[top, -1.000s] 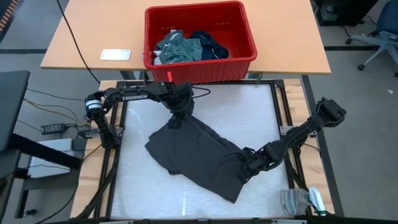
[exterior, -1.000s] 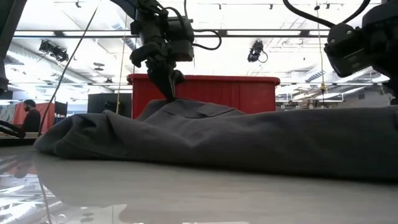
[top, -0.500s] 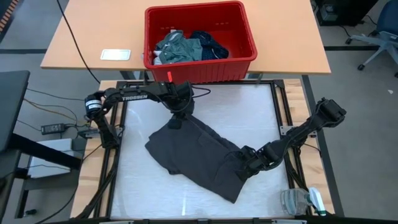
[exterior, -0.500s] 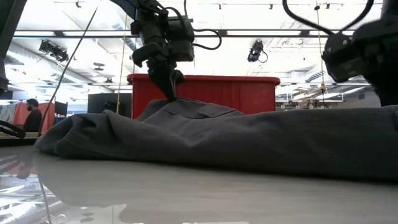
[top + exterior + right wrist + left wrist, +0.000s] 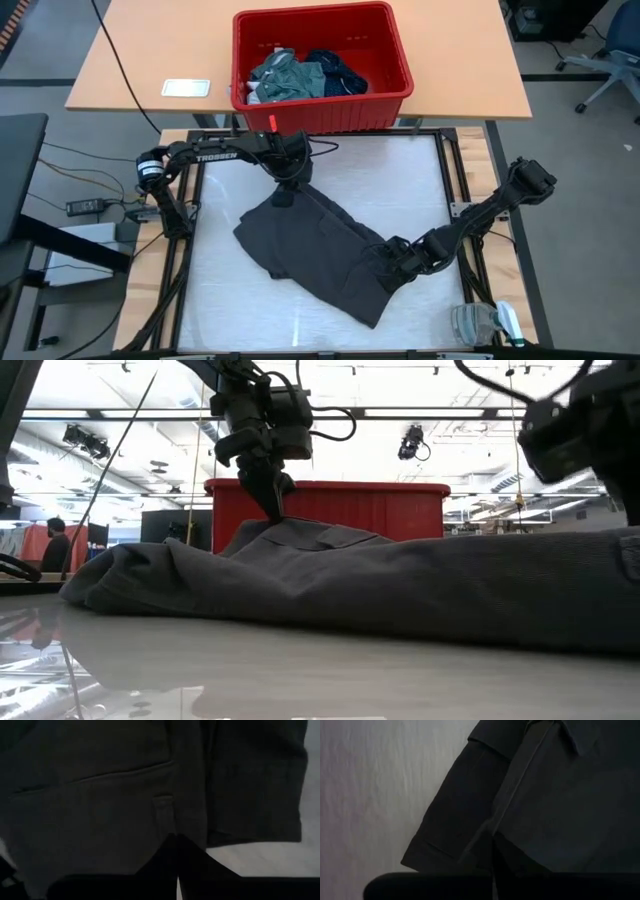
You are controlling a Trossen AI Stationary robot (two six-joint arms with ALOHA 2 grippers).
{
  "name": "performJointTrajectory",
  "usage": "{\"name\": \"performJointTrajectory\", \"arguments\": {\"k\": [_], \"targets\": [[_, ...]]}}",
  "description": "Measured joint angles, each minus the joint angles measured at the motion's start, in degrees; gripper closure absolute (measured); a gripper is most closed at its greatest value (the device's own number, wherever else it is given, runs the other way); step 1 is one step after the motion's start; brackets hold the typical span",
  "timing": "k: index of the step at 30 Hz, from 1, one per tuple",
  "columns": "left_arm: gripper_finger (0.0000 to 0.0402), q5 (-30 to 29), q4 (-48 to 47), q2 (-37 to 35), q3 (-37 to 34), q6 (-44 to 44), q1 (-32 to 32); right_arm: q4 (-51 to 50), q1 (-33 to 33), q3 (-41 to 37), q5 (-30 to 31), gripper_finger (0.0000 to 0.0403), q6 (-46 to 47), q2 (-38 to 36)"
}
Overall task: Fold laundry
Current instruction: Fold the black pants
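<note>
On the table | charcoal grey piece [image 5: 310, 245] | left pincer [image 5: 283, 194], right pincer [image 5: 385, 270] clamped on its opposite edges

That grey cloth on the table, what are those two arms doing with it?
They are folding laundry. A charcoal grey garment lies spread on the white table. The left gripper is shut on the garment's far edge, and the right gripper is shut on its near right side. More garments wait in the red basket on the wooden desk beyond.
</note>
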Motion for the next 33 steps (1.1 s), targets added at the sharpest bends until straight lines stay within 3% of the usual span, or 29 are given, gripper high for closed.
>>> {"name": "performJointTrajectory", "arguments": {"k": [6, 10, 19, 22, 27, 33], "targets": [[0.0401, -1.05, 0.82, 0.0, 0.0, 0.06, 0.01, -8.55, 0.0, 6.24, 2.19, 0.04, -2.42, 0.0], [0.0401, -1.09, 1.34, 0.0, 0.0, 0.18, 0.0, -6.68, -0.02, 6.49, 3.74, 0.039, -1.43, 0.0], [0.0401, -1.09, 1.38, 0.0, 0.0, -0.86, 0.0, -1.19, -0.33, 1.73, 2.01, 0.0268, 1.62, 0.02], [0.0401, -1.07, 1.38, 0.0, 0.0, -1.45, 0.0, 1.08, -0.45, -0.1, 1.89, 0.0249, 1.41, 0.05], [0.0401, -1.08, 1.47, 0.0, 0.0, -2.7, 0.0, 8.97, -0.58, -3.56, 0.4, 0.0257, 1.9, 1.14], [0.0401, -1.09, 1.78, 0.0, 0.0, -2.95, 0.0, 9.51, -0.77, -3.93, 0.31, 0.03, 1.63, 2.44]]}}
